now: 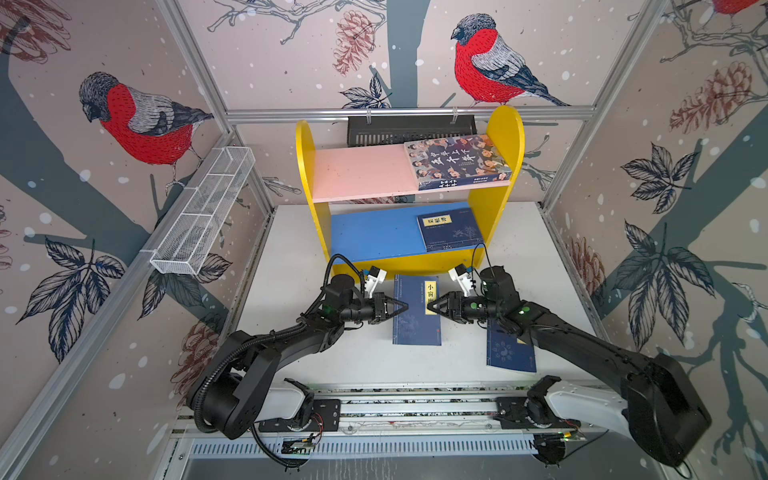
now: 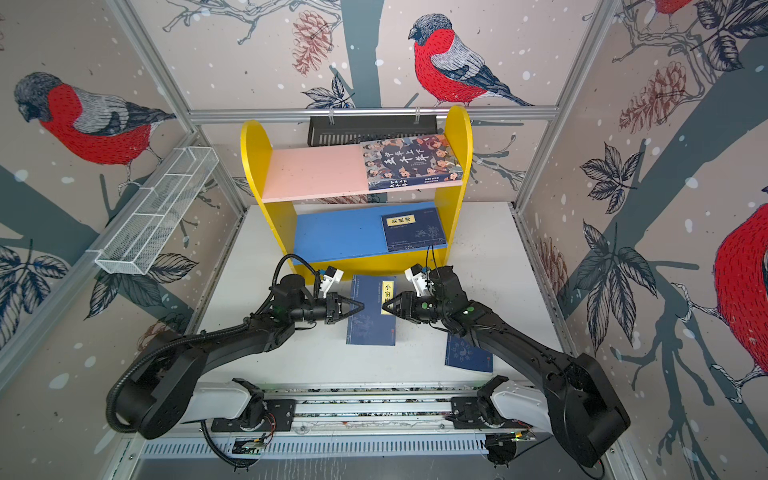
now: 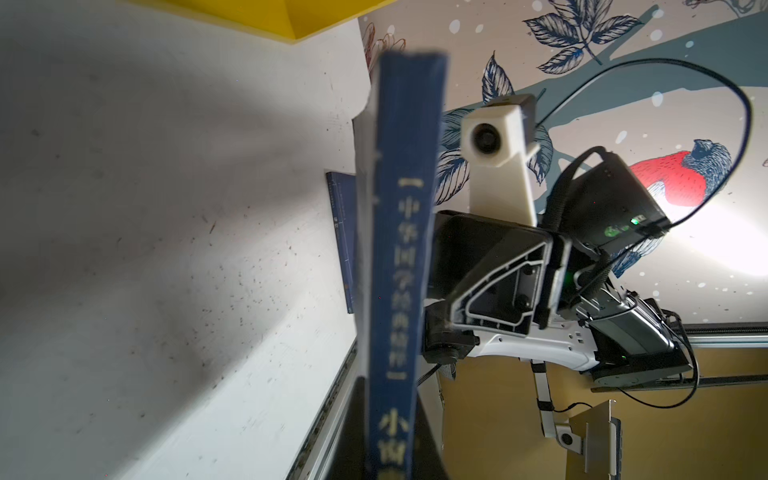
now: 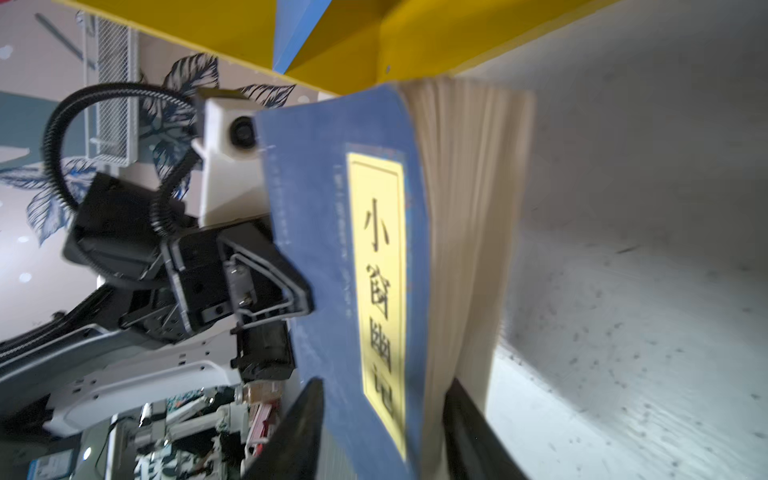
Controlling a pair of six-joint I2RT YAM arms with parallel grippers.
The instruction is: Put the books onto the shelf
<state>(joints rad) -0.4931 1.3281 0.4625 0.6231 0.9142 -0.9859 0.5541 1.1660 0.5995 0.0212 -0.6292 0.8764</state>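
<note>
A thin navy book [image 1: 415,328] [image 2: 370,328] with a yellow label hangs level in front of the shelf [image 1: 505,137] [image 2: 253,158]. My left gripper [image 1: 405,306] [image 2: 361,306] [image 3: 388,457] is shut on its spine [image 3: 399,249]. My right gripper [image 1: 429,308] [image 2: 383,308] [image 4: 384,386] straddles the opposite page edge [image 4: 465,208] with its jaws apart and a gap on the cover side. The cartoon-cover book [image 1: 455,162] [image 2: 411,162] lies on the pink board. One navy book [image 1: 451,228] [image 2: 413,228] lies on the blue board. Another navy book [image 1: 509,353] [image 2: 465,353] lies on the table under my right arm.
A white wire basket [image 1: 203,212] hangs on the left wall. A black slotted tray [image 1: 409,129] hangs behind the shelf. The arms' base rail [image 1: 415,405] runs along the table's front edge. The left halves of the pink and blue boards are bare.
</note>
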